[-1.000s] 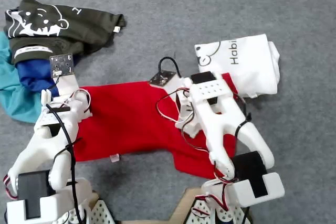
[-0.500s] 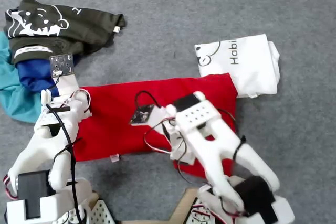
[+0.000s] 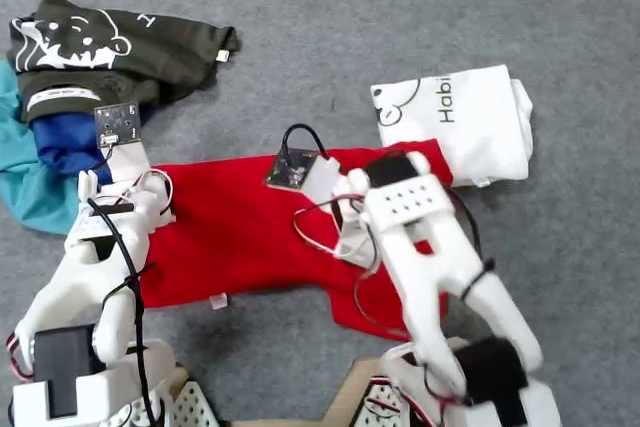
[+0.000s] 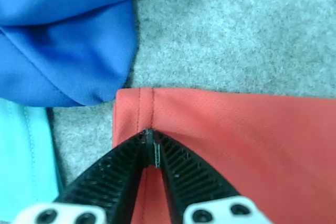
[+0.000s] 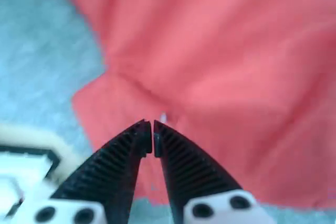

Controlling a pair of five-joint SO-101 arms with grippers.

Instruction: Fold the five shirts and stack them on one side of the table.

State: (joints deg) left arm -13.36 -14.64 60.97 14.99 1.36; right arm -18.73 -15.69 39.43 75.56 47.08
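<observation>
The right pincer [image 5: 152, 129], jaws together over the red shirt [image 3: 240, 232], has swung back from the shirt's middle toward its right half since 0.5 s ago. The near flap is still unfolded, so this fold looks unfinished. The left pincer [image 4: 149, 136] stays clamped on the left hem. Beyond, 1 white shirt [image 3: 470, 122] lies folded, and the heap [image 3: 120, 42] of 3 shirts waits far left on the desk [image 3: 350, 47].
</observation>
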